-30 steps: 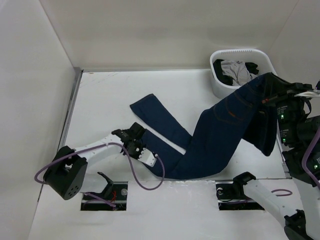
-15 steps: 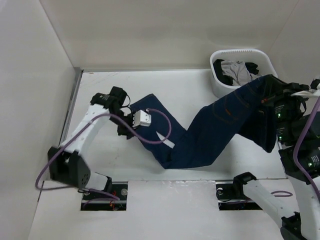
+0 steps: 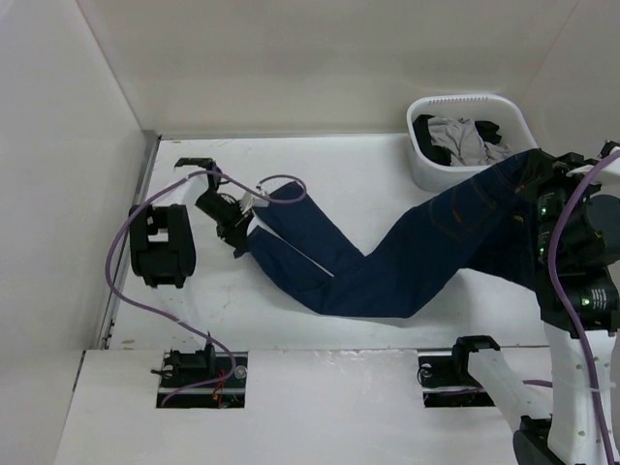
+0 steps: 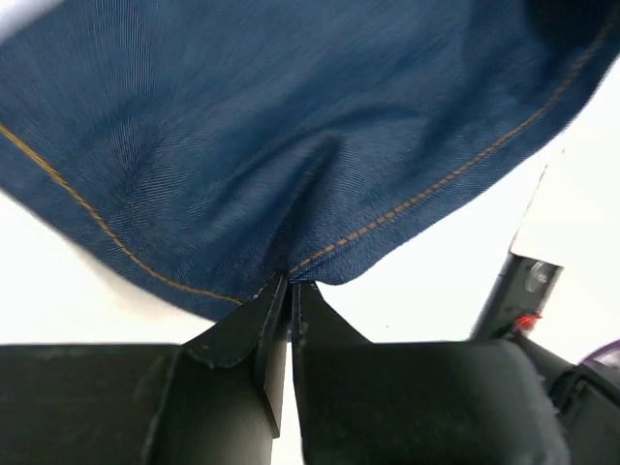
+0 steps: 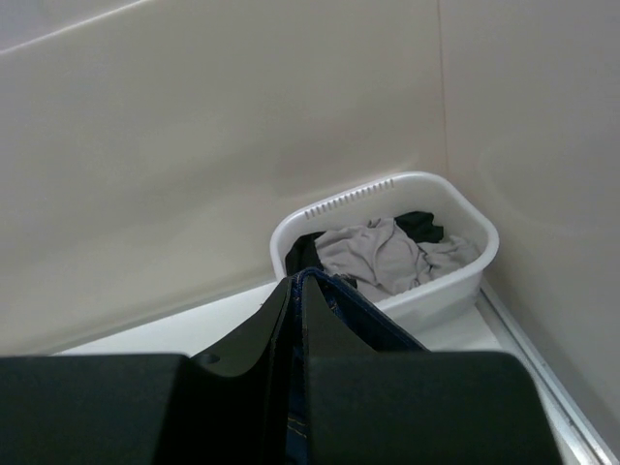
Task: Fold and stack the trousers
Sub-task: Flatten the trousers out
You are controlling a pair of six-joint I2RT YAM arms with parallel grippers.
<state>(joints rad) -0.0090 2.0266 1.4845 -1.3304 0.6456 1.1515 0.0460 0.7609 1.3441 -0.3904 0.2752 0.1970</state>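
The trousers [image 3: 407, 262], dark navy denim jeans, stretch across the table from left to right. My left gripper [image 3: 244, 223] is shut on a leg hem, which fills the left wrist view [image 4: 291, 145] with brownish seam stitching. My right gripper [image 3: 542, 174] is shut on the waist end and holds it raised at the right. In the right wrist view the denim edge [image 5: 329, 291] sits pinched between my fingers [image 5: 254, 329]. The middle of the trousers rests on the table.
A white laundry basket [image 3: 436, 174] with grey and dark clothes stands at the back right corner, close behind the raised waist; it also shows in the right wrist view [image 5: 455, 281]. White walls enclose the table on the left and back. A purple cable loops over the left arm.
My left arm has moved a little toward the back of the table, pulling the leg hem out with it. The trousers have stretched straighter. My right gripper has stayed raised on the waist.
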